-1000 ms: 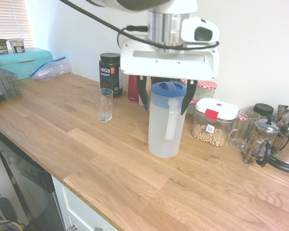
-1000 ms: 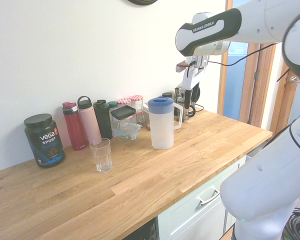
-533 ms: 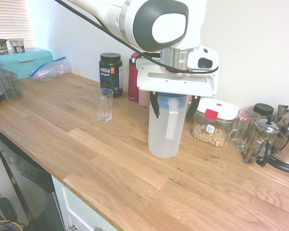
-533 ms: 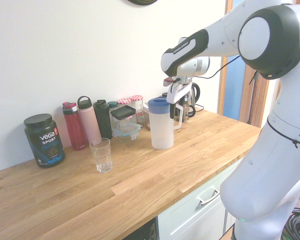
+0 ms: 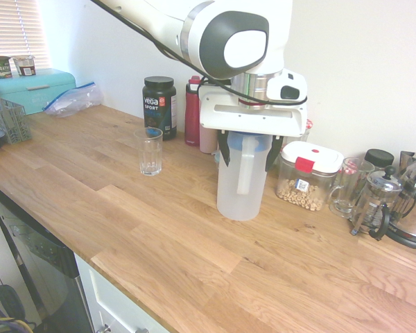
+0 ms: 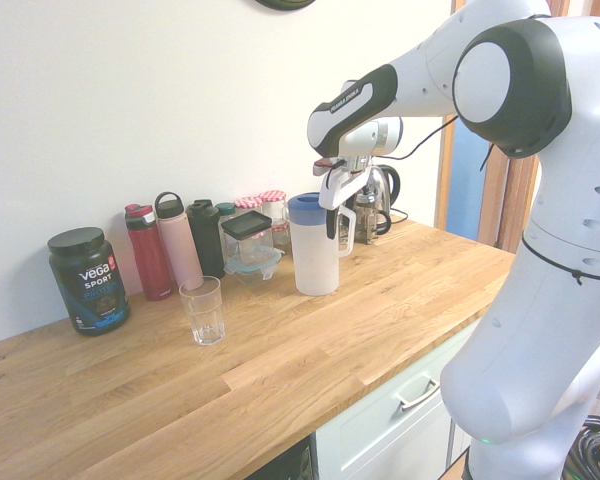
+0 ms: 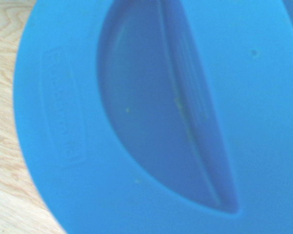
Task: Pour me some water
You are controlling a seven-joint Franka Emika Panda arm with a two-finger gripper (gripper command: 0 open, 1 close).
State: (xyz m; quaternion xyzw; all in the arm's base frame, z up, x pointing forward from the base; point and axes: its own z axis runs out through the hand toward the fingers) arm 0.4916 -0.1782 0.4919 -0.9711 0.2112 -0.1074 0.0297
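Note:
A translucent water pitcher [image 5: 243, 187] with a blue lid and a white handle stands on the wooden counter [image 5: 159, 236] near the back wall. My gripper [image 5: 247, 158] comes down over its top, one dark finger against each side just under the lid, shut on it. In the second exterior view the pitcher [image 6: 313, 255] sits under the gripper [image 6: 330, 215]. The blue lid [image 7: 151, 117] fills the wrist view. An empty drinking glass [image 5: 150, 151] stands upright left of the pitcher, apart from it; it is also seen in the second exterior view as the glass [image 6: 202, 310].
Behind the glass stand a black protein tub [image 5: 159, 105] and several bottles [image 6: 180, 240]. Right of the pitcher are a snack container with a red clip [image 5: 309, 175], a glass mug [image 5: 347, 186] and a French press [image 5: 374, 205]. A teal bread box [image 5: 35, 87] sits far left.
My gripper came down from above the lid onto the pitcher's sides. Over the last half second the pitcher shifted a little toward the wall and the glass, together with the gripper.

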